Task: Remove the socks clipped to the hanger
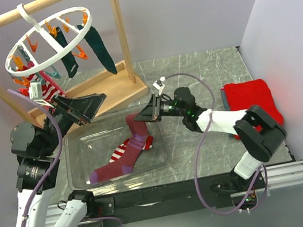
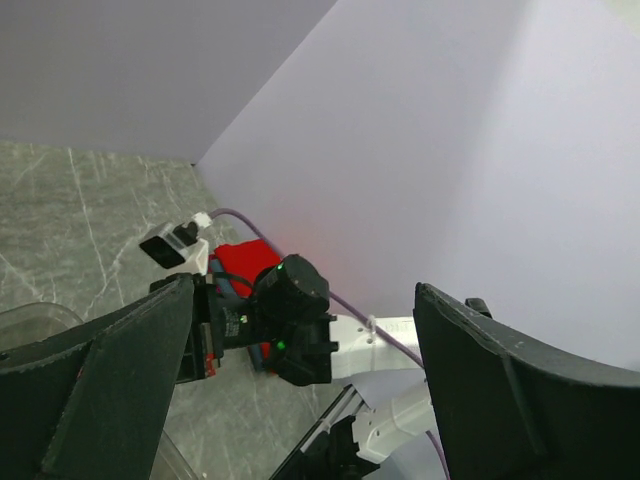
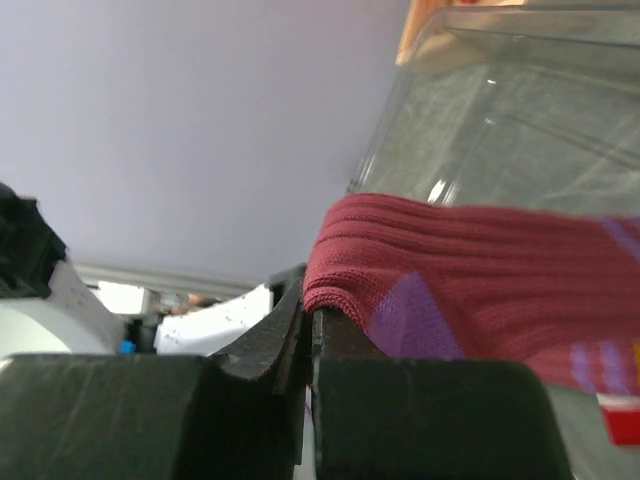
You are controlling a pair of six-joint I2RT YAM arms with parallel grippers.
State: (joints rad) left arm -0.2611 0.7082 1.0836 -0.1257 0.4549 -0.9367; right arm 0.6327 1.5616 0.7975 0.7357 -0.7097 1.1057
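The white ring hanger (image 1: 49,40) hangs from the wooden rail at the back left. Clipped to it are two dark teal socks (image 1: 100,52), a red-and-white striped sock (image 1: 49,91) and some pink fabric. My left gripper (image 1: 89,107) is open just below and right of the ring, with nothing between its fingers (image 2: 100,390). My right gripper (image 1: 139,118) is shut on one end of a maroon-purple sock (image 1: 129,152) (image 3: 480,280). That sock drapes down into the clear bin (image 1: 78,161), partly over another striped sock (image 1: 121,149).
The wooden frame's post (image 1: 120,31) and base board (image 1: 107,92) stand right behind the bin. A folded red cloth (image 1: 251,99) lies at the right by the wall. In the left wrist view, the right arm (image 2: 290,320) crosses in front.
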